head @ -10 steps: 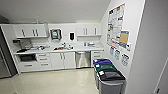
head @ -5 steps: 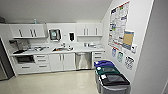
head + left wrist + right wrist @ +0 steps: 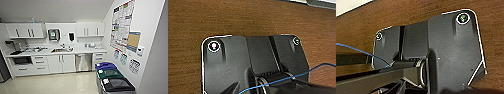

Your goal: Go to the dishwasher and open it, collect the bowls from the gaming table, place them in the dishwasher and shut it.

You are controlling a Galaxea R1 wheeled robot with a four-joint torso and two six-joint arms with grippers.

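The dishwasher (image 3: 83,62), a grey stainless-steel front with a bar handle near its top, stands shut in the row of white lower cabinets, right of the sink (image 3: 59,50). It lies ahead across the pale floor. A brown wood-grain surface passes under both wrist views, behind the robot's own dark plates. The bowls and the gaming table are out of view.
Three bins stand along the right wall: a blue-lidded bin (image 3: 105,66), a green-lidded bin (image 3: 110,73) and a black-lidded bin (image 3: 118,84). Posters (image 3: 122,25) hang on that wall. A built-in oven (image 3: 22,60) sits at the counter's left end. The cream floor (image 3: 57,83) lies open before the cabinets.
The whole head view has shifted: the kitchenette sits more to the left and nearer, and the bins have come closer at the lower right. The camera has moved forward.
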